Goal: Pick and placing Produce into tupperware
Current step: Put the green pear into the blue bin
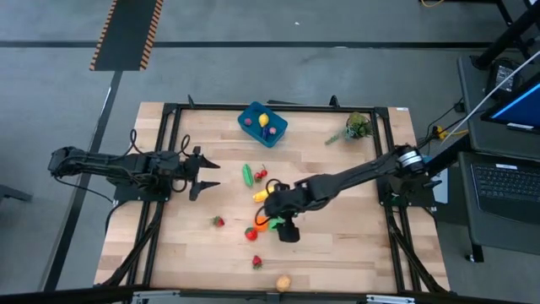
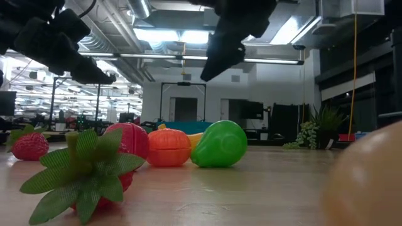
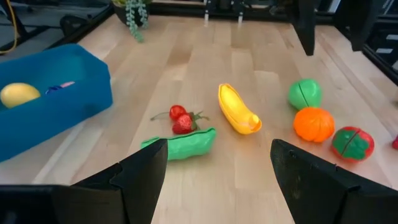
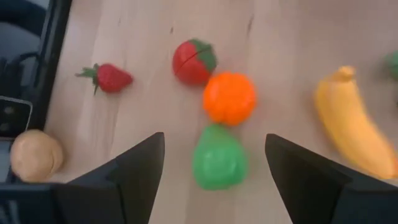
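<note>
The green pear (image 4: pixel 218 158) lies near the tabletop's middle, touching the orange (image 4: pixel 229 98) and close to the banana (image 4: pixel 349 129). My right gripper (image 4: pixel 214 168) hangs open above the pear. If I close crooked, a finger could push the orange or roll the pear away.

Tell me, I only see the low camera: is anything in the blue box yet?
Observer: Yes. The blue container holds a yellow fruit and a purple piece.
Operator: Which tool is over the green pear?
Observer: The right tool. It hangs open above the green pear.
Operator: Where's the other one?
Observer: The left tool is open, at the table's left side, away from the fruit.
</note>
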Available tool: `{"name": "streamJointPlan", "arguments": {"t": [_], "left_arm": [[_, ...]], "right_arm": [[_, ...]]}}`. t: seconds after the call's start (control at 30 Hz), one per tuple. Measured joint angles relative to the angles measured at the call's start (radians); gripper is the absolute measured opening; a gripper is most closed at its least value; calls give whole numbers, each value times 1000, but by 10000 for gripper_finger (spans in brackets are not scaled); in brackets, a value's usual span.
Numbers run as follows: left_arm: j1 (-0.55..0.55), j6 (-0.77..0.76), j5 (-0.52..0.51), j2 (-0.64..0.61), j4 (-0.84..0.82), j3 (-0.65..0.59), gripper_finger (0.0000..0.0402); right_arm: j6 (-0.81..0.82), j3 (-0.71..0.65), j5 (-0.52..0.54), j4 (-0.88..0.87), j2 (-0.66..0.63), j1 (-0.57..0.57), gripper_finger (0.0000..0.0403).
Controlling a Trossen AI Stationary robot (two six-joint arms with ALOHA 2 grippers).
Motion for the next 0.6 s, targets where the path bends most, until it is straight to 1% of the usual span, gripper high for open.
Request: {"name": "streamJointPlan", "arguments": {"t": [0.1, 0.23, 0.6], "left_arm": [[0, 0, 0, 0, -13, 0, 279], [0, 0, 0, 0, -19, 0, 279], [0, 0, 0, 0, -22, 0, 279]], "right_arm": [[0, 62, -41, -52, 52, 0, 278], [1, 117, -46, -116, 99, 0, 278], [-5, 127, -44, -132, 177, 0, 278]]}}
